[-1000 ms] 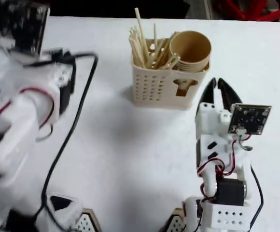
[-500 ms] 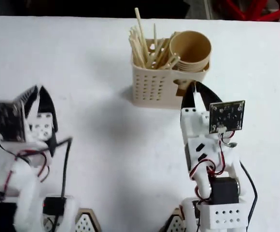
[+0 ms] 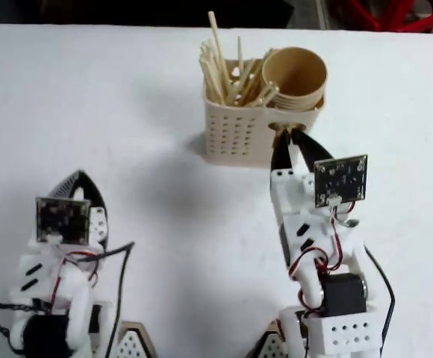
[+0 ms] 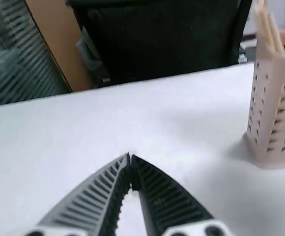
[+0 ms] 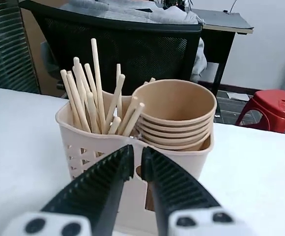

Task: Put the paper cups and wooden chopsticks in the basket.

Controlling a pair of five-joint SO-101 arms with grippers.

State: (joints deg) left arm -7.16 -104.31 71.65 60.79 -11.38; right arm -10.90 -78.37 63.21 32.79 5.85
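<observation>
Left gripper (image 4: 129, 158): it is hovering low over the white table (image 3: 164, 224) at about 8 o'clock from the basket and well apart from it. Its jaws are pressing tip to tip and gripping nothing.

Right gripper (image 5: 136, 151): it is hanging just beside the basket's near wall, at 6 o'clock from it. Its jaws are sitting almost together with only a sliver between them, and nothing is between them.

Basket (image 3: 235, 134): it is standing upright on the table at 12 o'clock from the right gripper. It looks like stiff, perforated plastic, probably light enough to slide or tip if nudged.

Chopsticks (image 3: 224, 71): they are standing on end in the basket's 9 o'clock compartment, fanning out above the rim, with one sticking up higher than the rest.

Chopstick handling: they are likely light, stiff, thin and smooth, so they would be rolling or slipping out of a loose pinch. A firm grip across the middle of a few at once looks safest.

Cups (image 3: 295, 74): they are sitting nested in one stack in the 3 o'clock compartment, mouths up and tilted slightly.

Cup handling: paper walls are likely light and easy to crush. A gentle pinch over the rim, one jaw inside and one outside, seems best, though the stack may be coming apart if lifted by the top cup.

Progress: judging by what is lying where, the cups and chopsticks on view are already in the basket.
</observation>
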